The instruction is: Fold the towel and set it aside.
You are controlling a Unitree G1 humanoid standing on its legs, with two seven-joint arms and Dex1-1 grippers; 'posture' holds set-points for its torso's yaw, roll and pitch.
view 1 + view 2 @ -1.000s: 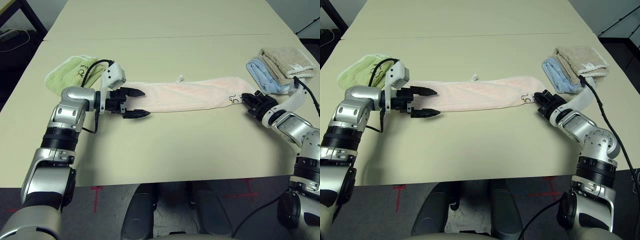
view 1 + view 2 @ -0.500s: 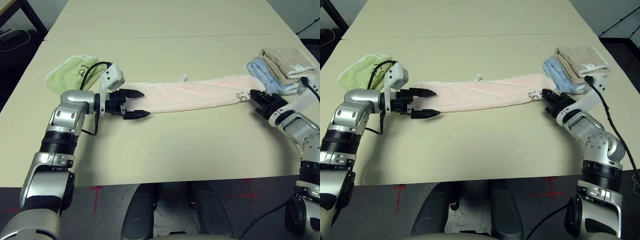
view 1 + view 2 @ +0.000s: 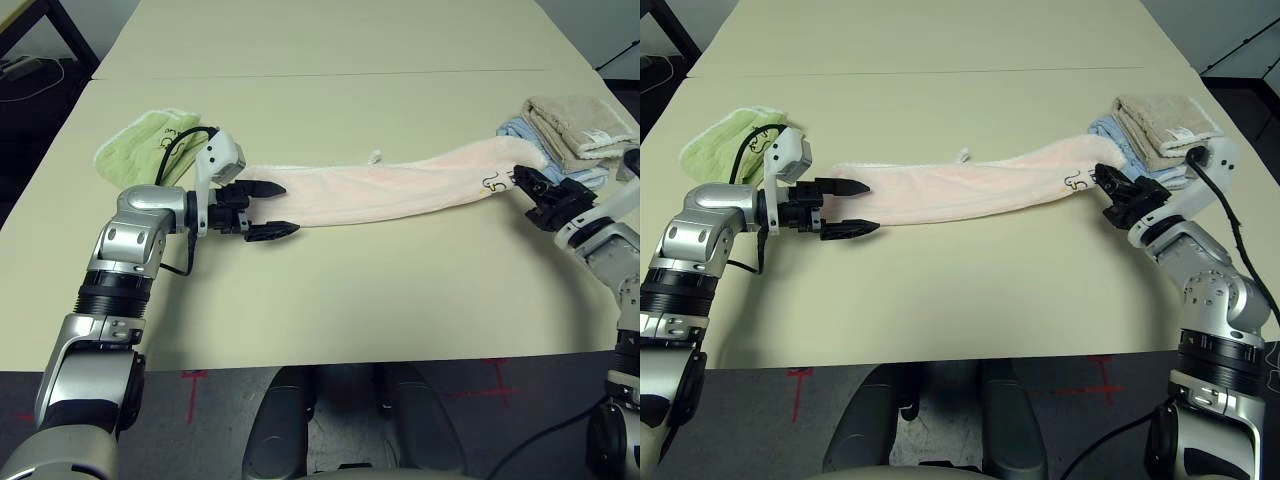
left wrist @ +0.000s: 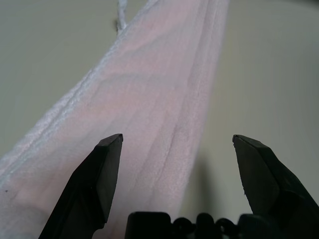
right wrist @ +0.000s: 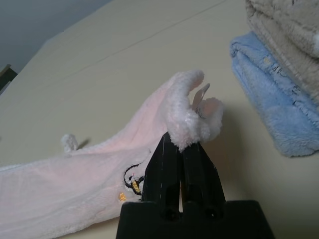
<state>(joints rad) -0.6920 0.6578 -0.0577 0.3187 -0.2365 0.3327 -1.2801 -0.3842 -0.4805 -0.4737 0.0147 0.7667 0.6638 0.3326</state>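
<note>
Our right gripper has its jaws closed on the right end of the pink towel, next to the dark script, and that end is lifted off the table. Our left gripper holds its jaws wide at the towel's left end, gripping nothing. The towel stretches between our grippers as a long, narrow strip. Beyond it, we see the green towel at far left and the beige towel and blue towel at far right.
</note>
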